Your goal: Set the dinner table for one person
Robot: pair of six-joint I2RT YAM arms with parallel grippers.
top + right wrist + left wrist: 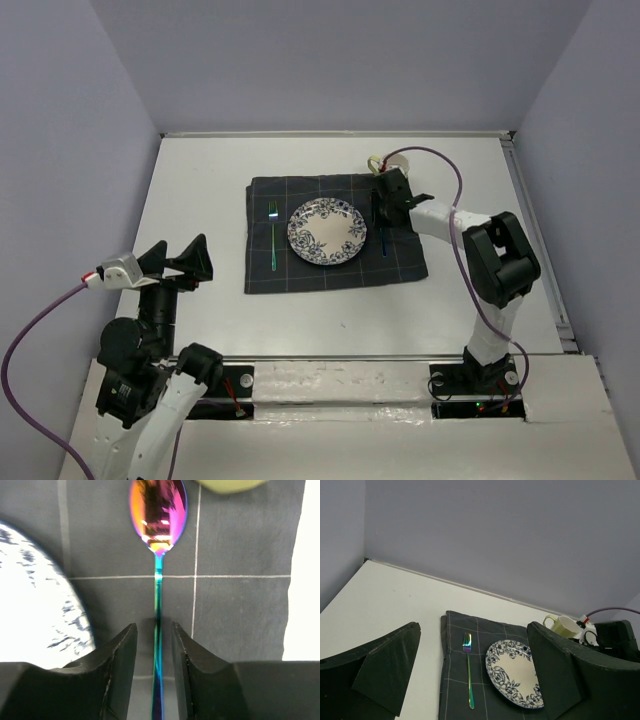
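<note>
White table (200, 170) runs under everything, with a dark checked cloth (300, 275) around its middle. On the cloth there's a blue-floral plate (327, 232), a fork (273, 235) to its left and a rainbow spoon (158, 515) to its right. A greenish mug (562, 626) sits just past the spoon's bowl. Right gripper (155, 635) is low, jaws narrow, straddling the spoon handle with a gap either side. Left gripper (176, 262) hangs near left, jaws wide, holding nothing.

Left hand (176, 260) spread wide, right hand (155, 628) narrowly parted
</note>
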